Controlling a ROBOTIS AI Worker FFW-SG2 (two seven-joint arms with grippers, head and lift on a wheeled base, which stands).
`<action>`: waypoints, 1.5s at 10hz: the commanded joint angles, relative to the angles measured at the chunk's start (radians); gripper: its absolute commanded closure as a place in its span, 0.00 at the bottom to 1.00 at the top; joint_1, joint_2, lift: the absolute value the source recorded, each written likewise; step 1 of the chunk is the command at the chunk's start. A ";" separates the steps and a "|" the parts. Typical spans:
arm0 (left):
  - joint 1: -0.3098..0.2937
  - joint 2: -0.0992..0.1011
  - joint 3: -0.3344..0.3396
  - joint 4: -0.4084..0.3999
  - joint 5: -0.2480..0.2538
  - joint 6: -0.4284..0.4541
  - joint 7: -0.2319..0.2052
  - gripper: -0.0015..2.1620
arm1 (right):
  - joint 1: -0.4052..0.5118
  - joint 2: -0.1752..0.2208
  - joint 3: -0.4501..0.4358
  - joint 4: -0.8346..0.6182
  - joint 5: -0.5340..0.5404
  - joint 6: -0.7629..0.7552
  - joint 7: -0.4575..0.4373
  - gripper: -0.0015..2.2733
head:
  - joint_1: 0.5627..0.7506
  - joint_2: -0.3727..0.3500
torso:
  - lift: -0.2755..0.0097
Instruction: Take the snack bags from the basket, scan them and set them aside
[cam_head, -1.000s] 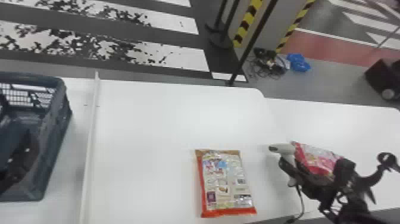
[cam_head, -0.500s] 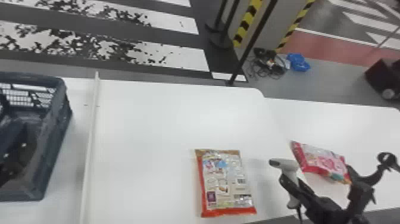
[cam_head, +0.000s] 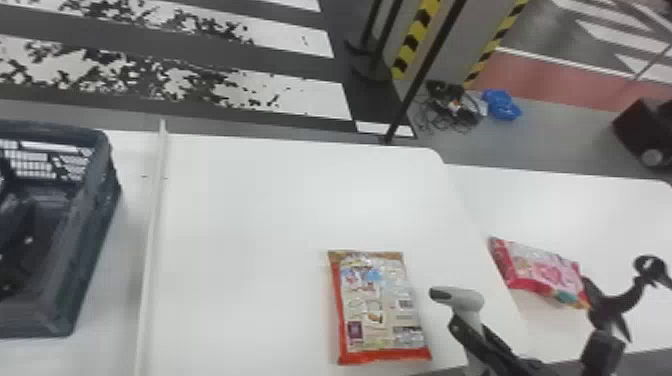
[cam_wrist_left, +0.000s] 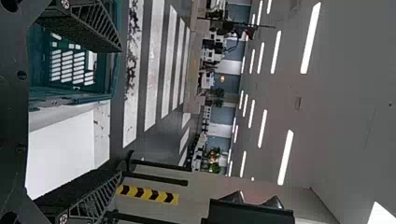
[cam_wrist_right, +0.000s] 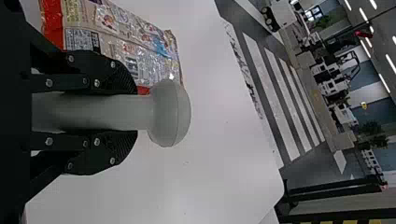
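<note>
— How far along with the work, please?
— Somewhere in the middle, judging only from the tabletop. In the head view, toward four o'clock: pink snack bag, probably already set aside. Between five and six o'clock: orange-edged snack bag, lying flat with the printed face up, perhaps next for scanning. Impossible to confirm any scan from here.
— And about the two pincers?
— For the right pincer: clamped on the handle of the scanner, between four and five o'clock in the head view. For the left pincer: fingers apart, with nothing between.
— Inside the basket, anything?
— Toward nine o'clock, only dark shapes within the walls, too unclear to name. Cannot tell about further bags there.
— Then, left to do?
— Most likely: scan the orange-edged snack bag, put it aside, afterwards check the basket carefully.
</note>
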 joint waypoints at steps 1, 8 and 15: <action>0.004 0.000 0.008 -0.001 0.008 -0.003 -0.005 0.03 | 0.018 0.017 0.014 -0.023 -0.003 0.010 0.012 0.99 | 0.70 0.04 | 0.70; 0.012 -0.010 0.048 0.004 0.051 -0.003 -0.039 0.03 | 0.047 0.031 0.089 -0.060 0.032 0.026 0.027 0.99 | 0.70 0.21 | 0.70; 0.012 -0.021 0.051 0.004 0.053 -0.003 -0.055 0.03 | 0.018 -0.005 0.085 -0.015 0.038 0.010 0.034 0.99 | 0.70 0.24 | 0.70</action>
